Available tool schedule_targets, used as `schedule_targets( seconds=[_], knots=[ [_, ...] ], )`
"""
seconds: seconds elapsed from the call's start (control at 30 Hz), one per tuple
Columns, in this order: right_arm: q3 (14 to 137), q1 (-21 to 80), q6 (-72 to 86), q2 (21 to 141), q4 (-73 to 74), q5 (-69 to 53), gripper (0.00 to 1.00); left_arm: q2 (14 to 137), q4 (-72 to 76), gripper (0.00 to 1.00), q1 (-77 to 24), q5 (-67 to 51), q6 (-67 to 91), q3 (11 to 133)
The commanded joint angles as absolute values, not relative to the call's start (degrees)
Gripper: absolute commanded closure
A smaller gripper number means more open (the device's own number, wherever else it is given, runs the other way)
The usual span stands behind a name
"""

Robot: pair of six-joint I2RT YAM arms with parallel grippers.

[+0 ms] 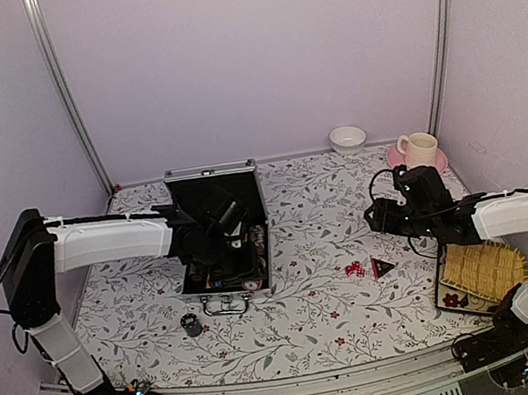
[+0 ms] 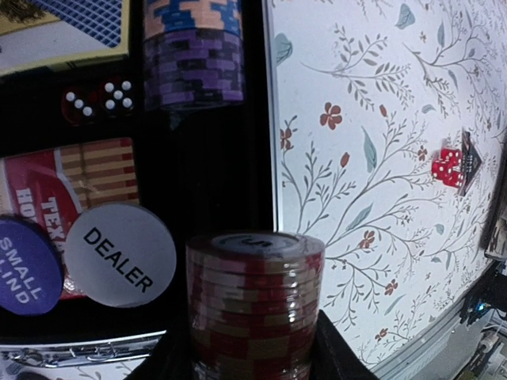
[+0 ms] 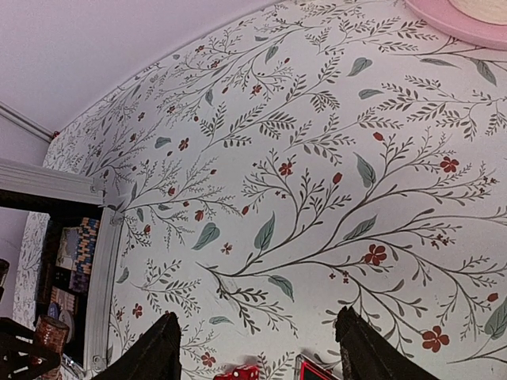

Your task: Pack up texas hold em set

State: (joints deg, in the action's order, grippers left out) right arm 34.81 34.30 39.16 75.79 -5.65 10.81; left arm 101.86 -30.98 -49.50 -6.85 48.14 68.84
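The silver briefcase [image 1: 220, 227] lies open on the table, lid up. My left gripper [image 1: 216, 228] is over its black lining, shut on a stack of red and tan poker chips [image 2: 253, 305]. Inside the case lie a purple and blue chip stack [image 2: 193, 49], two dark dice [image 2: 99, 101], a red card box [image 2: 79, 178], a white DEALER button [image 2: 119, 255] and a blue blind button [image 2: 24, 265]. Red dice [image 1: 354, 269] and the black-red triangular marker [image 1: 383, 266] lie on the table right of the case. My right gripper [image 3: 257, 344] is open and empty just above them.
A small dark chip stack [image 1: 191, 323] stands on the cloth in front of the case. The yellow woven tray [image 1: 481, 273] is at the right front. A cream cup and pink saucer [image 1: 418, 150] and a white bowl [image 1: 347, 138] stand at the back right.
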Motion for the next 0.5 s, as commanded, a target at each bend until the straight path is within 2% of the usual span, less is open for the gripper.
schedule_targets(
  seconds=[0.0, 0.47],
  knots=[
    [34.06, 33.93, 38.63, 75.33, -7.09, 10.17, 0.32, 103.19, -30.91, 0.93, -49.50, -5.42, 46.35, 71.35],
    [34.33, 33.93, 40.21, 77.62, -7.69, 7.97, 0.32, 104.56, -30.41, 0.93, -48.17, -3.72, 44.88, 71.22]
  ],
)
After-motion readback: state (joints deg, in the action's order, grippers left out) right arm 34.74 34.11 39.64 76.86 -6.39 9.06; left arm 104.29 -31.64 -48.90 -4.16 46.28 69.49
